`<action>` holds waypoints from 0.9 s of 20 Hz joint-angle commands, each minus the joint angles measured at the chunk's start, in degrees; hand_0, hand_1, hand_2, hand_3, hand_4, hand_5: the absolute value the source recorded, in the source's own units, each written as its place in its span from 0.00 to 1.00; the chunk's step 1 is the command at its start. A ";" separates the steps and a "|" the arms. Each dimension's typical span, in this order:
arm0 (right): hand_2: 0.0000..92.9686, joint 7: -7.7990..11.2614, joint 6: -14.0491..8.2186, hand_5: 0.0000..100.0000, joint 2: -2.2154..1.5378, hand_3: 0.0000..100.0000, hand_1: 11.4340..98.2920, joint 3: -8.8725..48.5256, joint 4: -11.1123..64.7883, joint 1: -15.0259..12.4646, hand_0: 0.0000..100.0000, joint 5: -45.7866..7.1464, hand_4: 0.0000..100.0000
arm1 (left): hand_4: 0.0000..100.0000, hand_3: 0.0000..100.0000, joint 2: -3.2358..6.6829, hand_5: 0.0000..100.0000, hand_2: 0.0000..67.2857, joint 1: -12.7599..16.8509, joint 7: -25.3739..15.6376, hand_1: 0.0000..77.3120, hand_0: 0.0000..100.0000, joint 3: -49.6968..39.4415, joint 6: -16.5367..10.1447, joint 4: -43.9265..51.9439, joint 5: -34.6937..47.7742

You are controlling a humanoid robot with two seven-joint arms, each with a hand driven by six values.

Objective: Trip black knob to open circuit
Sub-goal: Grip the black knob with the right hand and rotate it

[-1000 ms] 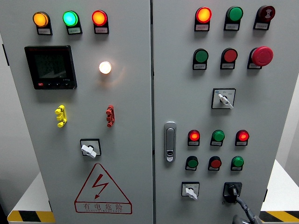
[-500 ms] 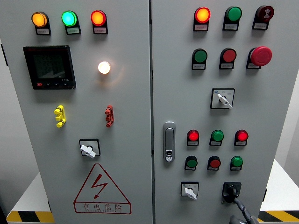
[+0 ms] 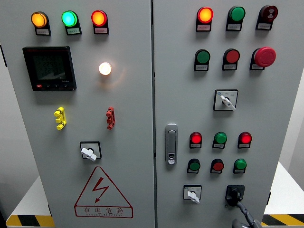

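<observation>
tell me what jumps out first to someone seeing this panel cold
The lit lamps: an amber, green and red row at the top left, and a glowing white lamp under them. Next, the red mushroom emergency button at the upper right and the lightning warning triangle at the lower left. At the bottom right a robot hand reaches up to the black knob.

Right hand [image 3: 243, 219] reaches up to the black knob [image 3: 234, 194].

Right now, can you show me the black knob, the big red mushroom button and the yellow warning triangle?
Black knob [image 3: 234, 194], head view, centre.
Big red mushroom button [image 3: 265, 56], head view, dome.
Warning triangle [image 3: 100, 190], head view, lightning bolt.
</observation>
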 commanded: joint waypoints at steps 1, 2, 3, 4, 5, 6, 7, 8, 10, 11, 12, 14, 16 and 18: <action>0.00 0.00 0.00 1.00 0.00 0.96 0.54 -0.02 0.17 -0.01 1.00 0.00 1.00 | 0.10 0.26 0.00 0.09 0.29 -0.01 0.00 0.00 0.00 0.00 0.00 0.00 0.00; 0.00 0.00 0.00 1.00 0.00 0.95 0.54 -0.02 0.26 -0.01 1.00 0.00 1.00 | 0.10 0.26 -0.08 0.09 0.29 -0.01 0.00 0.00 0.00 0.00 0.00 0.00 0.00; 0.00 -0.09 0.00 1.00 0.00 0.95 0.54 -0.28 0.34 -0.01 1.00 0.00 1.00 | 0.10 0.26 0.00 0.09 0.29 0.07 0.00 0.00 0.00 0.00 0.00 0.00 0.00; 0.00 -0.09 0.00 1.00 0.00 0.95 0.54 -0.71 0.43 -0.09 1.00 0.00 1.00 | 0.10 0.26 0.00 0.09 0.29 -0.01 0.00 0.00 0.00 0.00 0.00 0.00 0.00; 0.00 -0.18 0.00 1.00 0.00 0.95 0.54 -0.89 0.52 -0.01 1.00 0.00 1.00 | 0.10 0.26 0.00 0.09 0.29 -0.01 0.00 0.00 0.00 0.00 0.00 0.00 0.00; 0.00 -0.18 0.00 1.00 0.00 0.95 0.54 -0.98 0.52 -0.09 1.00 0.00 1.00 | 0.10 0.26 0.00 0.09 0.29 -0.01 0.00 0.00 0.00 0.00 0.00 0.00 0.00; 0.00 -0.18 0.00 1.00 0.00 0.95 0.54 -0.98 0.43 -0.09 1.00 0.00 1.00 | 0.10 0.26 0.00 0.09 0.29 -0.01 0.00 0.00 0.00 0.00 0.00 0.00 0.00; 0.00 -0.18 0.00 1.00 0.00 0.95 0.54 -0.98 0.43 -0.09 1.00 0.00 1.00 | 0.10 0.26 -0.08 0.09 0.29 -0.01 0.00 0.00 0.00 0.00 0.00 0.00 0.00; 0.00 -0.18 0.00 1.00 0.00 0.95 0.53 -0.98 0.43 -0.09 1.00 0.00 1.00 | 0.10 0.26 -0.08 0.09 0.29 -0.01 0.00 0.00 0.00 0.00 0.00 0.00 0.00; 0.00 -0.09 0.00 1.00 0.00 0.95 0.53 -0.81 0.26 -0.01 1.00 0.00 1.00 | 0.10 0.26 -0.08 0.09 0.29 -0.01 0.00 0.00 0.00 0.00 0.00 0.00 0.00; 0.00 -0.09 0.00 1.00 0.09 0.95 0.53 -0.81 0.17 -0.01 1.00 0.00 1.00 | 0.10 0.26 -0.08 0.09 0.29 -0.01 0.00 0.00 0.00 0.00 0.00 0.00 0.00; 0.00 -0.09 0.00 1.00 0.18 0.96 0.53 -0.37 0.08 -0.09 1.00 0.00 1.00 | 0.10 0.26 -0.08 0.09 0.29 -0.01 0.00 0.00 0.00 0.00 0.00 0.00 0.00; 0.00 -0.09 0.00 1.00 0.18 0.96 0.52 -0.19 -0.01 -0.09 1.00 0.00 1.00 | 0.10 0.26 0.00 0.09 0.29 -0.01 0.00 0.00 0.00 0.00 0.00 0.00 0.00; 0.00 -0.09 0.00 1.00 0.18 0.96 0.52 0.51 -0.09 -0.09 1.00 0.00 1.00 | 0.10 0.26 0.00 0.09 0.29 -0.01 0.00 0.00 0.00 0.00 0.00 0.00 0.00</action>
